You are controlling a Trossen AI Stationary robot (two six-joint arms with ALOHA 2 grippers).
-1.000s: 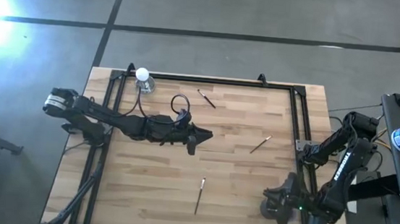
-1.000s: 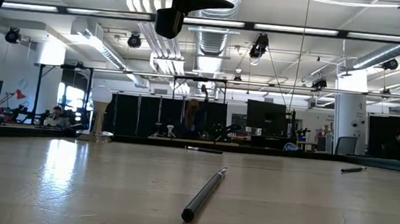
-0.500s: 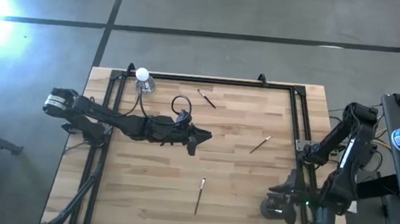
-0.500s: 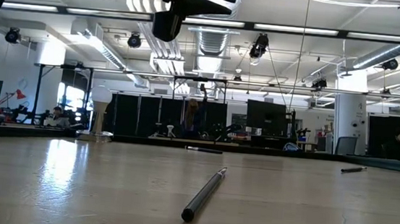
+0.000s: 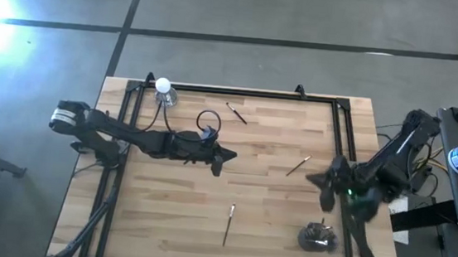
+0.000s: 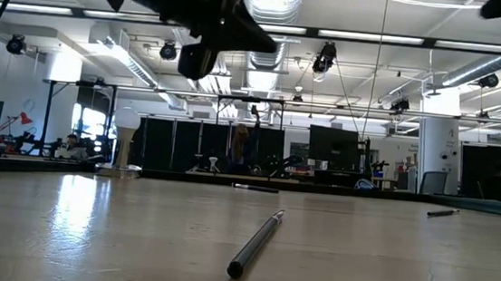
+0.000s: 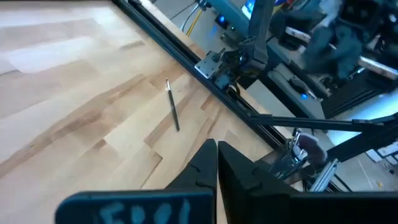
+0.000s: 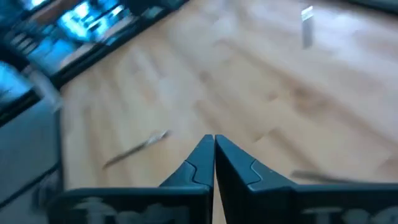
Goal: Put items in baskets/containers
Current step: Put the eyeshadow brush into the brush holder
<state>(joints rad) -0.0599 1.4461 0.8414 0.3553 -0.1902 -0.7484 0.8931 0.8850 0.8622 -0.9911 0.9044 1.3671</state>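
Table point(image 5: 163, 214): broad bare wood across the near-left and middle. Loose obstacles, well apart: one brush point(image 5: 228, 224) lying near the front centre, one brush point(image 5: 297, 165) right of centre, one brush point(image 5: 235, 112) near the far rail. Cup point(image 5: 317, 237) stands at the near-right corner. Black frame rails point(image 5: 232, 91) border the far and side edges. Left gripper point(image 5: 228, 154) hangs over mid-table, right gripper point(image 5: 316, 179) over the right part, both raised above the wood
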